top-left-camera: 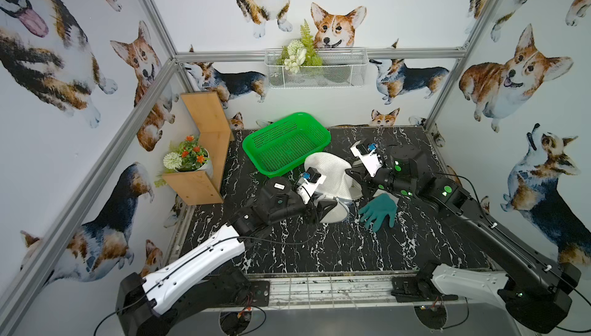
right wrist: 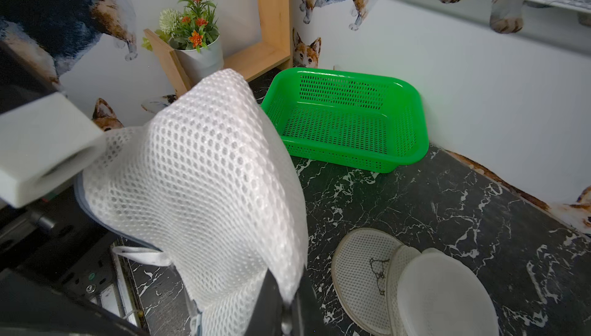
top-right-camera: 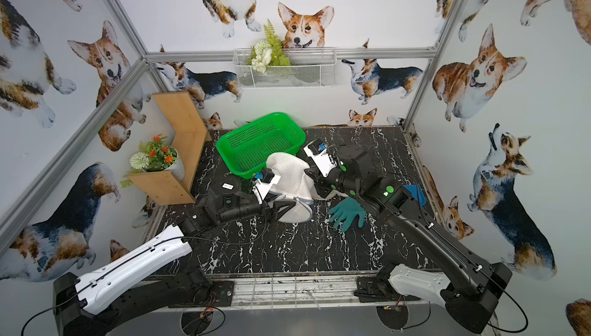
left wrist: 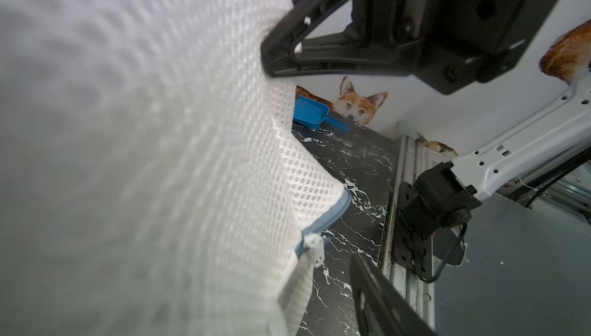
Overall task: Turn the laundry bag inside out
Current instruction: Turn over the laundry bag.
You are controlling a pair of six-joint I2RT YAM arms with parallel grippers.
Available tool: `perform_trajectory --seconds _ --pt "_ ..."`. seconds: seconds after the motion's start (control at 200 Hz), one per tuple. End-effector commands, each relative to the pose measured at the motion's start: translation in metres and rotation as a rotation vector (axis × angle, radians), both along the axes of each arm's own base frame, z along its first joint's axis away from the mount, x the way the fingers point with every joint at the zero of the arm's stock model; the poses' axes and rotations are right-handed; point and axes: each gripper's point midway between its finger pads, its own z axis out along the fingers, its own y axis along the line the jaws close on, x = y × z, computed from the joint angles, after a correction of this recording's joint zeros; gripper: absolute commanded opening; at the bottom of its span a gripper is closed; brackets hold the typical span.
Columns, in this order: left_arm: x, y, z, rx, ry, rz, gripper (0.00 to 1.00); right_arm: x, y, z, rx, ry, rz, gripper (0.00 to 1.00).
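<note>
Laundry bag point(top-left-camera: 326, 171): white mesh, raised over mid-desk point(top-left-camera: 287, 248) just beside the green basket point(top-left-camera: 287, 145), right pincer point(right wrist: 287, 302) clamped on the mesh, left pincer point(left wrist: 308, 156) apart at the blue-trimmed mouth; step judged as entering the bag, next needing an inner-fabric grip and a pull outward.

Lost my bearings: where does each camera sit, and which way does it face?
Both top views: high over the front edge, looking down toward the back wall; both arms, left gripper, right gripper show.
Left wrist: on the left arm, looking past the laundry bag to the blue scoop and right arm's base; open fingers show.
Right wrist: on the right arm, facing the green basket; fingers pinch the bag.
Shared: the bag, in every view.
</note>
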Motion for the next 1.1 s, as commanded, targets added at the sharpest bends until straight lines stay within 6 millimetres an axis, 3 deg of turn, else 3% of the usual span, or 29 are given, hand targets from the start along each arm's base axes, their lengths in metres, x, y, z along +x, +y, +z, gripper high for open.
perform_trajectory --seconds 0.0,0.36,0.691,0.841,0.916,0.966,1.096 --pt "-0.005 -0.008 0.013 -0.068 -0.022 -0.055 0.59 0.001 0.009 0.023 0.074 -0.049 0.027 0.0" --pt "-0.002 -0.012 0.007 -0.055 -0.006 -0.06 0.35 0.003 0.012 0.032 0.102 -0.051 0.025 0.0" --pt "0.01 -0.009 0.016 -0.05 -0.054 0.002 0.0 0.001 0.009 0.027 0.105 -0.021 0.011 0.0" --pt "0.009 -0.008 0.023 -0.071 -0.056 0.005 0.0 0.005 0.002 0.023 0.118 0.013 -0.052 0.0" --pt "0.01 -0.007 0.029 -0.099 -0.05 0.021 0.0 0.009 -0.002 0.02 0.137 0.057 -0.096 0.33" --pt "0.014 -0.005 0.034 -0.124 -0.037 0.046 0.0 0.011 -0.006 0.02 0.163 0.098 -0.125 0.49" --pt "0.027 0.003 0.042 -0.235 0.055 0.139 0.0 0.015 -0.024 0.019 0.266 0.225 -0.198 0.68"
